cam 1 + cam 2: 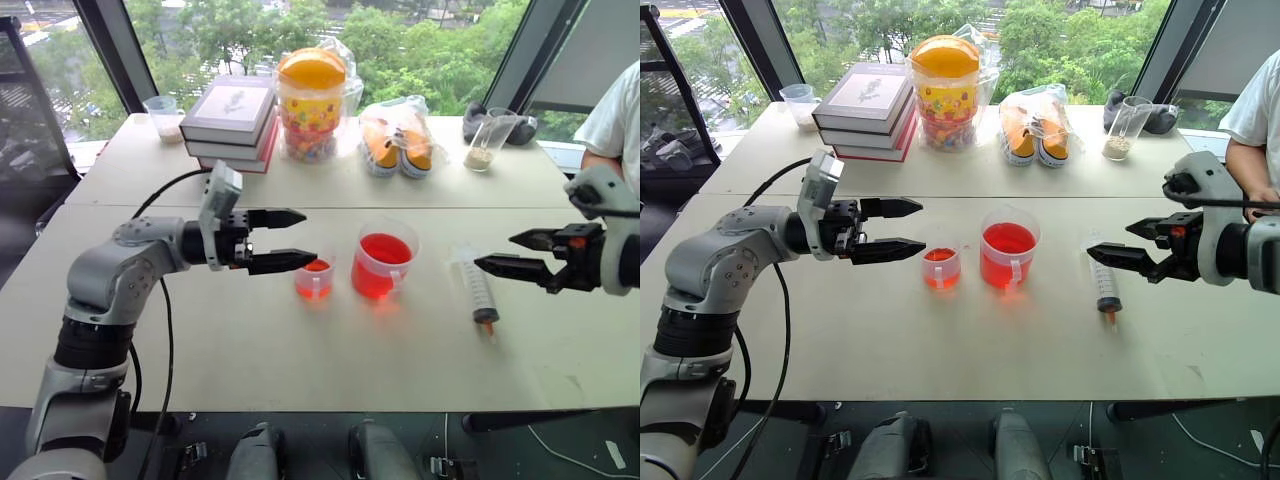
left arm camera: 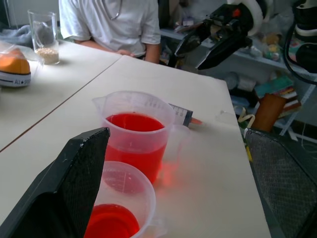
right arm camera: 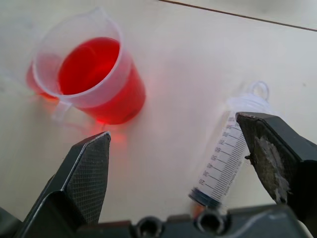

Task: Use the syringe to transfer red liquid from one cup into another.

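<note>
- Since the syringe (image 1: 478, 285) lies flat on the counter (image 1: 250, 340) with nothing holding it, which claw would you say is meant to take it?
- The right claw (image 1: 495, 250). It hovers well above the syringe, to the robot's right of the big cup (image 1: 383, 262). Its fingers are spread wide and it carries nothing. In the right wrist view the barrel sits in the gap between the two fingers, nearer one of them, and I can't see it touching either.
- How does the syringe lie?
- It lies lengthwise, near the big cup with a bare strip of counter between them. The reddish tip points at the robot's edge and the plunger ring at the far side.
- And the left claw (image 1: 308, 237)?
- It is also wide open and empty. It hangs on the other side of the big cup, well above the small cup (image 1: 314, 279), which stands right beside the big one. My guess is that it waits there to steady a cup during the draw.
- Is there liquid in both cups?
- Yes, red in both. The big cup holds plenty and the small one only a shallow layer.
- So what does the next move call for?
- Probably the right claw coming down and closing across the barrel. The barrel is round, so an off-centre pinch could roll it away.
</note>
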Tool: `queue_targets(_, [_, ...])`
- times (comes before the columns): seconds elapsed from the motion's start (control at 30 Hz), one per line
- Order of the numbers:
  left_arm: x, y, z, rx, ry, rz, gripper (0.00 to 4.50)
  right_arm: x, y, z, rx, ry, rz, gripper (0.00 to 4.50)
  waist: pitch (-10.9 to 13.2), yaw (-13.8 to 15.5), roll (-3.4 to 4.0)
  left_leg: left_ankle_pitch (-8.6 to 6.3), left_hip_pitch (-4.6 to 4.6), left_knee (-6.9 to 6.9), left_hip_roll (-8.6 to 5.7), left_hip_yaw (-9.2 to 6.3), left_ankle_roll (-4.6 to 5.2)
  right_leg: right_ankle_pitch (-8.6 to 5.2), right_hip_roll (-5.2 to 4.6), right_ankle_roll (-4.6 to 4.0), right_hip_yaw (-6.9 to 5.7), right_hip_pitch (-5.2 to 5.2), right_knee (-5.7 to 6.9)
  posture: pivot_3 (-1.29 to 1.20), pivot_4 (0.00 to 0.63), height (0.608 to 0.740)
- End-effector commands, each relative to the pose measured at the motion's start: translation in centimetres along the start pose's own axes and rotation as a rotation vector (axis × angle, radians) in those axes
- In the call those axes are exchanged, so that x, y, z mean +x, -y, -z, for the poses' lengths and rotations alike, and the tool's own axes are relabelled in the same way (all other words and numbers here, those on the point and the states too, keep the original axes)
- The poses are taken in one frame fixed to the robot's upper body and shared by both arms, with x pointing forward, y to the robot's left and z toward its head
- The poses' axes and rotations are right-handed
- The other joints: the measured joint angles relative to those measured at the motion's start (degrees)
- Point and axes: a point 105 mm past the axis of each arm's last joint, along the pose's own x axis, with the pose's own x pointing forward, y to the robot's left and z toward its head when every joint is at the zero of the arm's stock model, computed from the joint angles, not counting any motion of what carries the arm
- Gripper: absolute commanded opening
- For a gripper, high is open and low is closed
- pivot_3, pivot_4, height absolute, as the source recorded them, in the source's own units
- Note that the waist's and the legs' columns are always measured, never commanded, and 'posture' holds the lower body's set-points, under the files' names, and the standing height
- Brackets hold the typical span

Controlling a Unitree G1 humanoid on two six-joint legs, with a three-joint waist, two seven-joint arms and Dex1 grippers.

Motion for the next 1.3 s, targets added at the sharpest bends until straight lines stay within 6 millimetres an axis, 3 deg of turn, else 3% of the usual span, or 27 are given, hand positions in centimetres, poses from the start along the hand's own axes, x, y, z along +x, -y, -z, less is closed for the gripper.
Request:
queue_targets(0.03, [0.4,0.1,-0.9,0.058,0.017,0.021,4.50,1.0,2.7,0.3,0.100,-0.059,0.086,4.42,0.00,0.05,0.00,0.00,0.00,-0.02,0.00,0.01,0.00,0.00,0.00,-0.01,0.00,-0.01,-0.01,0.00,0.150,0.740])
queue_targets(0.27, [1.2,-0.1,-0.6,0.067,0.035,0.040,4.50,4.6,6.1,1.8,0.290,-0.213,0.146,4.42,0.00,0.13,0.00,-0.02,-0.05,-0.05,-0.02,0.16,0.04,0.00,0.00,0.00,0.06,-0.06,-0.07,0.00,0.150,0.740])
queue_targets(0.6, [0.8,0.6,-0.2,0.063,0.047,0.000,4.50,9.4,6.9,4.8,0.182,-0.400,0.105,4.42,0.00,0.10,0.01,-0.03,-0.14,-0.04,-0.02,0.22,0.06,0.03,0.07,0.05,0.04,-0.12,-0.01,0.00,0.150,0.740])
queue_targets(0.93, [0.2,0.8,-0.1,0.058,0.047,-0.043,4.50,12.4,6.5,5.3,0.147,-0.453,0.060,4.42,0.00,-0.07,0.01,-0.02,-0.12,0.04,-0.01,0.22,0.04,0.09,0.09,0.16,0.02,-0.07,0.06,0.00,0.150,0.740])
queue_targets(1.03, [0.1,0.7,-0.2,0.059,0.046,-0.047,4.50,12.8,5.9,5.3,0.139,-0.469,0.032,3.66,-0.01,-0.11,0.00,-0.02,-0.06,0.06,-0.01,0.23,0.04,0.10,0.09,0.16,0.03,-0.02,0.06,0.00,0.150,0.740])
queue_targets(1.2, [0.1,0.6,-0.3,0.062,0.044,-0.051,4.50,12.8,5.2,5.1,0.140,-0.477,0.004,1.67,-0.02,-0.17,0.02,-0.02,0.00,0.04,0.02,0.22,0.03,0.10,0.13,0.16,0.02,-0.01,0.12,0.00,0.150,0.740])
queue_targets(1.23, [0.1,0.5,-0.4,0.063,0.045,-0.051,4.50,12.6,5.2,5.0,0.144,-0.470,0.005,1.40,-0.02,-0.15,0.02,-0.02,0.00,0.04,0.02,0.23,0.03,0.10,0.13,0.16,0.03,-0.03,0.14,0.00,0.150,0.740])
queue_targets(1.3, [0.1,0.3,-0.5,0.068,0.040,-0.048,4.50,11.9,5.6,4.5,0.158,-0.445,0.023,1.37,-0.02,-0.08,0.02,-0.02,0.00,0.02,0.03,0.23,0.02,0.10,0.13,0.16,0.03,-0.03,0.15,0.00,0.150,0.740])
